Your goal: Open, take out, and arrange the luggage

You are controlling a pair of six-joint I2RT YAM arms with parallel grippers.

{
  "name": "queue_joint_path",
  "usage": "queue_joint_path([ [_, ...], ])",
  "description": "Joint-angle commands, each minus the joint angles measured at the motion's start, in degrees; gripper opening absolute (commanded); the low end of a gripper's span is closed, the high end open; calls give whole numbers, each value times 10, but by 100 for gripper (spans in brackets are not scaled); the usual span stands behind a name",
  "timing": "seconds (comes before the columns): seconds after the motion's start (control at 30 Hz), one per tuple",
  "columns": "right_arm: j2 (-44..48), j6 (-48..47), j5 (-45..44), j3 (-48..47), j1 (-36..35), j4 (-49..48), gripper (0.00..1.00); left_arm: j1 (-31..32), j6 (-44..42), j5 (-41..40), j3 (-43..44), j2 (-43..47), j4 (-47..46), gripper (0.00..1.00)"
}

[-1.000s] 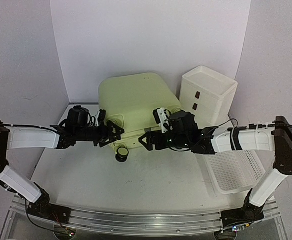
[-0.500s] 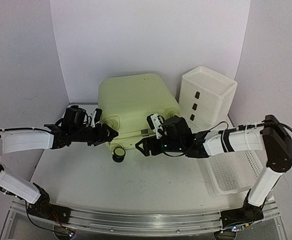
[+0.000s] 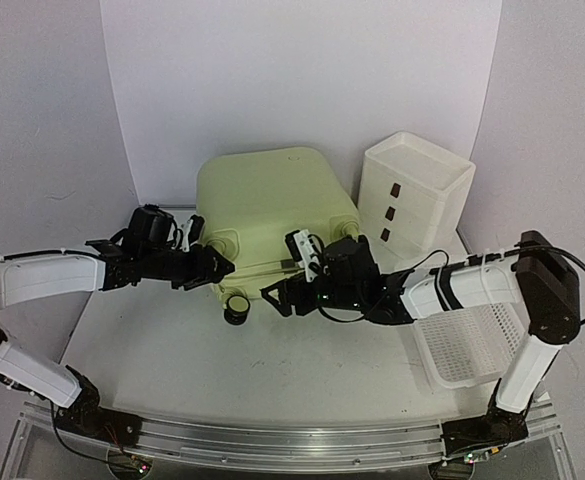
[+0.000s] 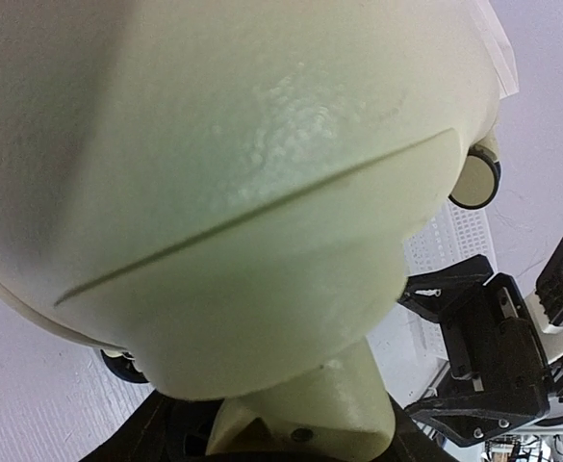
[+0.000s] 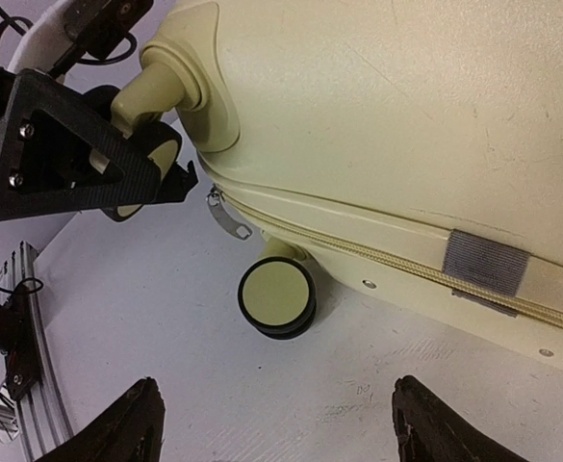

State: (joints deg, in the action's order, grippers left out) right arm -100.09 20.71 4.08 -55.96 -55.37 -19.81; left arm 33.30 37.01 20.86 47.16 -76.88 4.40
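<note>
The white surface [image 3: 272,370] carries the luggage [image 3: 267,200], a pale yellow-green hard case lying flat at the far middle. Its shells are together, with the zip line running along the near side. Just right of it stands a white three-drawer box [image 3: 417,190], and a white mesh basket [image 3: 472,345] sits at the near right.

The left hand [image 3: 210,268] reaches in from the left and is closed partway on the luggage's near-left corner caster, whose pale stem runs between its black fingers. The right hand [image 3: 277,296] hangs low at the luggage's near edge with its fingers spread wide and nothing between them.

Below that edge is a black-rimmed caster wheel [image 5: 276,298]. A metal zip pull [image 5: 228,217] hangs close to it, and a grey patch [image 5: 486,262] crosses the zip farther right.
</note>
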Motion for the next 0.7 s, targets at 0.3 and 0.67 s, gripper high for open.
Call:
queue_joint_path([
  [0.3,-66,14,1,-6,-18,-129,76,23,88,75,131,5,-18,0],
  [0.67,-78,24,-13,2,-22,-176,71,71,142,32,215,-12,-36,0],
])
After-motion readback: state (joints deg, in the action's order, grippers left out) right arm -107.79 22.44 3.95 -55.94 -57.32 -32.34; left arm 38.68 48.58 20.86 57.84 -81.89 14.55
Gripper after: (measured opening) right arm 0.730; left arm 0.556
